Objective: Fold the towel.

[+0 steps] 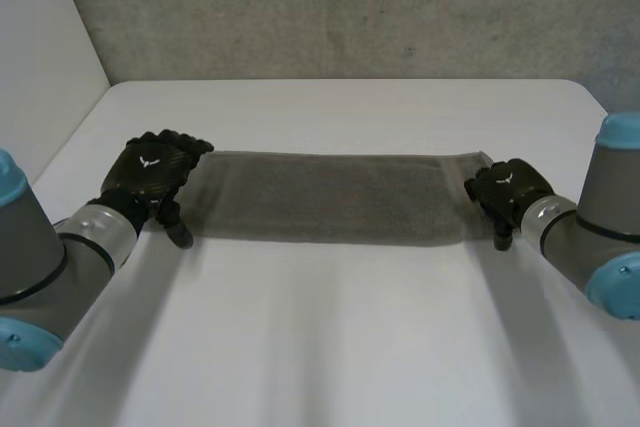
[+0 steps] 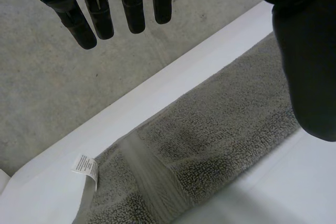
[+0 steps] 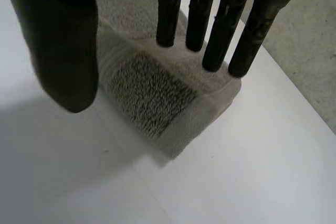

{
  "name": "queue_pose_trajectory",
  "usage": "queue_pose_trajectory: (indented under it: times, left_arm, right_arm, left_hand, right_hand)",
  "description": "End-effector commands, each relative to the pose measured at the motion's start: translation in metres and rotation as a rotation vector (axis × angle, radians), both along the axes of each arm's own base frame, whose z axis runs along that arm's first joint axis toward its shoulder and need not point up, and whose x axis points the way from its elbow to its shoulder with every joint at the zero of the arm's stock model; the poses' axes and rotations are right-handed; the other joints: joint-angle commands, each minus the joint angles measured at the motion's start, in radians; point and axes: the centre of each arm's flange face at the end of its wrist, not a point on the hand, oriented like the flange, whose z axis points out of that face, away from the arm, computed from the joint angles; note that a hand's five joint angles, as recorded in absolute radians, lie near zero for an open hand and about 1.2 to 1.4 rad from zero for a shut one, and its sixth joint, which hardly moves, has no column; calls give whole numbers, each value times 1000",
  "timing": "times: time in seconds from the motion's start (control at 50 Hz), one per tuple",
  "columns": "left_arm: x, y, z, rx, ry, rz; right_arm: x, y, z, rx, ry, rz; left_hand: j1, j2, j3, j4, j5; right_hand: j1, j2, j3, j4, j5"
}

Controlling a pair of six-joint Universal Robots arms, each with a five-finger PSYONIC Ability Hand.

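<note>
Grey towel (image 1: 330, 197) lies flat, stretched long from 9 to 3 o'clock. My left hand (image 1: 152, 175) and right hand (image 1: 508, 192) sit at its ends, both spread wide.

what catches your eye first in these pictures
A long grey towel lies in a strip across the white table. The black left hand is at one end and the right hand at the other, both open. A small white label sticks out from a towel corner.
</note>
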Motion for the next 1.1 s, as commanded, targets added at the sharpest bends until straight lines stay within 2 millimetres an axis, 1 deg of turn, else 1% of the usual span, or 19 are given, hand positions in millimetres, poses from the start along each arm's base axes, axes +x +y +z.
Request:
queue_pose_trajectory:
  times: [0.02,0.1,0.14,0.26,0.44,0.56,0.6,0.64,0.66,0.7,0.72,0.76,0.78,0.8,0.82,0.86,0.92,1.06,1.1]
  left_arm:
    - [0,-2,-2,-19,5,4]
    - [0,-2,-2,-20,6,2]
    - [0,-2,-2,-20,6,4]
    - [0,-2,-3,-19,5,4]
    - [3,-3,-1,-23,6,12]
    - [3,-1,-1,-22,6,10]
    - [3,-1,-1,-23,6,10]
    - [2,0,-1,-22,6,9]
    - [2,0,-1,-22,6,9]
    - [2,0,-1,-23,6,10]
    - [2,0,-1,-23,6,10]
    - [3,0,-1,-24,6,12]
    - [3,0,-1,-24,6,12]
    - [3,0,-1,-24,5,13]
    - [3,0,-1,-24,5,13]
    - [3,0,-1,-22,5,15]
    - [3,0,-1,-24,5,15]
    - [3,0,-2,-21,5,15]
    - [3,0,-2,-21,5,15]
  right_arm:
    - [-3,-10,-16,-10,4,-18]
    - [-8,-16,-21,-7,13,-32]
    - [-17,-27,-25,-8,18,-78]
    - [-47,-47,-9,-52,32,-176]
    - [-126,-83,13,-71,137,-324]
    - [-129,-97,52,-174,125,-339]
    - [-120,-97,69,-218,103,-328]
    - [-66,-82,104,-309,35,-224]
    - [-66,-82,104,-310,35,-223]
    - [-2,-56,130,-384,-23,-78]
    - [-1,-56,130,-384,-24,-77]
    - [54,-24,141,-426,-64,63]
    - [54,-24,141,-426,-64,64]
    - [84,-3,142,-431,-85,152]
    - [84,-2,142,-431,-85,153]
    - [137,38,121,-395,-103,310]
    - [173,74,87,-327,-93,430]
    - [206,120,29,-217,-42,560]
    - [208,125,17,-190,-31,571]
  left_hand:
    - [-77,-67,-54,-67,-209]
    - [-77,-67,-54,-67,-209]
    - [-77,-67,-54,-67,-209]
    - [-80,-70,-57,-70,-212]
    - [-80,-70,-57,-70,-212]
    - [-80,-70,-57,-70,-212]
    - [-80,-70,-57,-70,-212]
    - [-80,-70,-57,-70,-212]
    - [-80,-70,-57,-70,-212]
    - [-80,-70,-57,-70,-212]
    - [-80,-70,-57,-70,-212]
    - [-80,-70,-57,-70,-212]
    - [-80,-70,-57,-70,-212]
    - [-80,-70,-57,-70,-212]
    - [-80,-70,-57,-70,-212]
    - [-80,-70,-57,-70,-212]
    - [-80,-70,-57,-70,-212]
    - [-80,-70,-57,-70,-212]
    - [-80,-70,-57,-70,-212]
  right_hand:
    - [345,340,340,342,334]
    - [418,413,413,415,407]
    - [848,843,843,845,837]
    - [849,844,844,846,838]
    - [849,844,844,846,838]
    - [849,844,844,846,838]
    - [849,844,844,846,838]
    - [849,844,844,846,838]
    - [849,844,844,846,838]
    - [849,844,844,846,838]
    - [849,844,844,846,838]
    - [849,844,844,846,838]
    - [849,844,844,846,838]
    - [849,844,844,846,838]
    - [849,844,844,846,838]
    - [849,844,844,846,838]
    - [849,844,844,846,838]
    - [844,839,839,841,833]
    - [-145,-151,-151,-149,-157]
